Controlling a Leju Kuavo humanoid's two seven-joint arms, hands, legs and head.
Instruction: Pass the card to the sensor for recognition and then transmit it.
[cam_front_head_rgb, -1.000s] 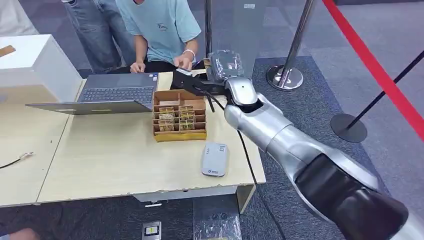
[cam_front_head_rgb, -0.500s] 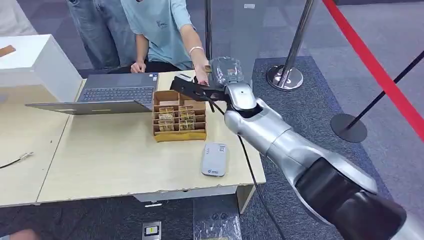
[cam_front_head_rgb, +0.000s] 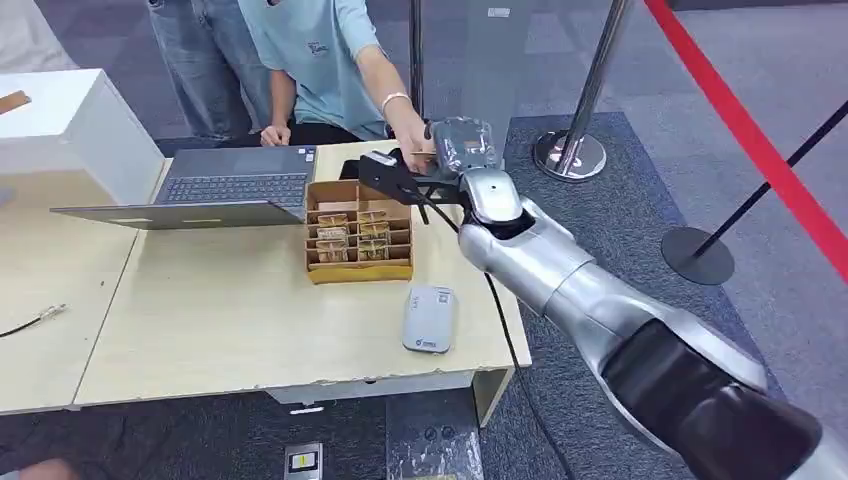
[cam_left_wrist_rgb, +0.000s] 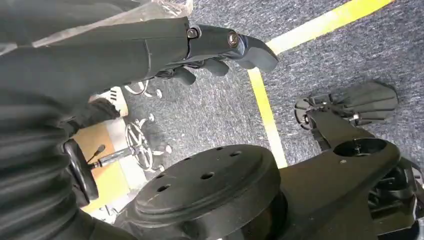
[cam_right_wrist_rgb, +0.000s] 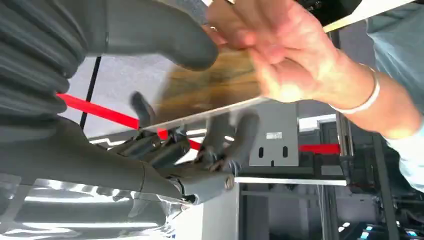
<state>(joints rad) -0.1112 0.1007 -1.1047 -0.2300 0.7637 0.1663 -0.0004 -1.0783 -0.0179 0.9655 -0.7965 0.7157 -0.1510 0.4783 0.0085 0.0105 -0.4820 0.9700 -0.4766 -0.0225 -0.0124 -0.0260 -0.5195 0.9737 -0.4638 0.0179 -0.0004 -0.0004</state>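
Note:
My right hand (cam_front_head_rgb: 402, 180) is stretched out over the table's far edge, beyond the cardboard box. In the right wrist view it (cam_right_wrist_rgb: 165, 160) is open, with a brown-patterned card (cam_right_wrist_rgb: 210, 95) between the thumb (cam_right_wrist_rgb: 160, 35) and the darker fingers (cam_right_wrist_rgb: 225, 135). A person's hand (cam_right_wrist_rgb: 280, 55) grips the same card from the other end; that hand (cam_front_head_rgb: 412, 148) meets mine in the head view. The grey card sensor (cam_front_head_rgb: 430, 318) lies flat near the table's front right edge, well short of my hand. My left hand (cam_left_wrist_rgb: 200, 45) hangs over the carpet with nothing in it.
A cardboard box (cam_front_head_rgb: 358, 235) of small packets sits mid-table beside an open laptop (cam_front_head_rgb: 235, 185). A white box (cam_front_head_rgb: 70, 120) stands at the far left. Two stanchion bases (cam_front_head_rgb: 570, 155) (cam_front_head_rgb: 697, 256) stand on the carpet to the right. People stand behind the table.
The person's hand has left the table, reached to my right hand and taken hold of the card. My right hand has shifted slightly to the right.

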